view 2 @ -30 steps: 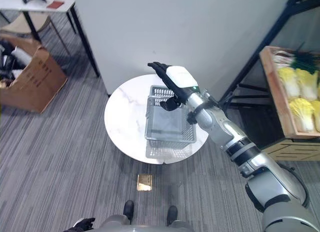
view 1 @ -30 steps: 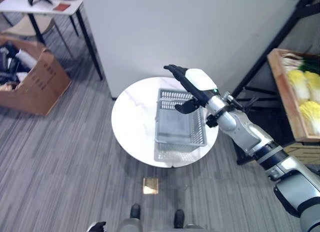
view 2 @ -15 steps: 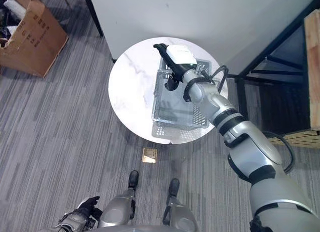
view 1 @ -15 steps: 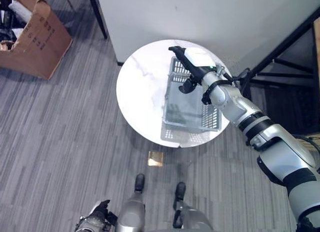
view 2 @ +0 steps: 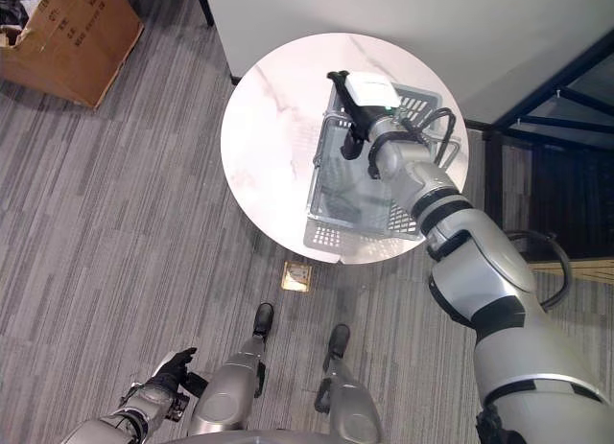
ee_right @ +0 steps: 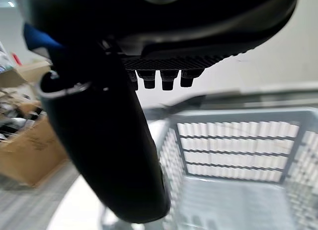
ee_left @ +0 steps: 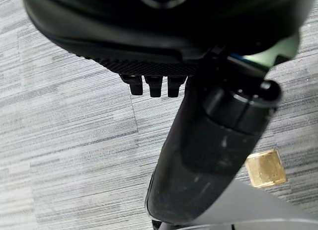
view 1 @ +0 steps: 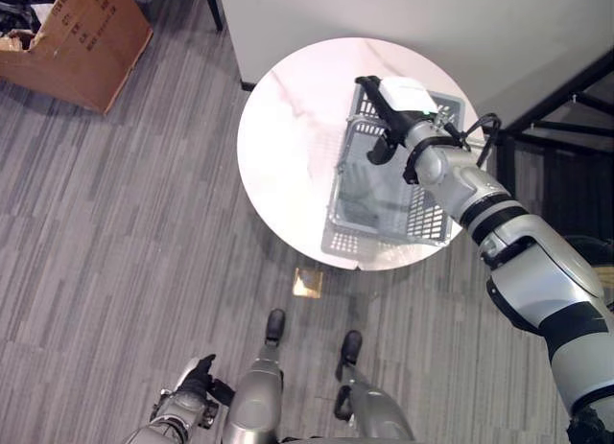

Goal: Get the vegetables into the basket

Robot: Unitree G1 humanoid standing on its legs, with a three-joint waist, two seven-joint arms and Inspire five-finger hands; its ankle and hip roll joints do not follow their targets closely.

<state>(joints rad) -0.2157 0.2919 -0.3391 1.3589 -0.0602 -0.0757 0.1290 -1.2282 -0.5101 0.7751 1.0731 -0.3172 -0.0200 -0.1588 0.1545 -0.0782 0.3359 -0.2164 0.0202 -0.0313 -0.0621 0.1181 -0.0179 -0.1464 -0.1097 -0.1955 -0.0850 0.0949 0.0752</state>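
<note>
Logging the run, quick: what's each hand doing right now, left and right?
Left hand: open, holding nothing, low at the robot's side.
Right hand: open, holding nothing, over the grey basket on the round table.

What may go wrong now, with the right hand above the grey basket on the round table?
1. The grey plastic basket stands close to the near edge of the round white marble table; a push from the right hand might tip it off.
2. The basket looks empty and the open right hand holds nothing, so no vegetables are in yet.
3. The left hand hangs low, away from the table, and cannot steady the basket.
</note>
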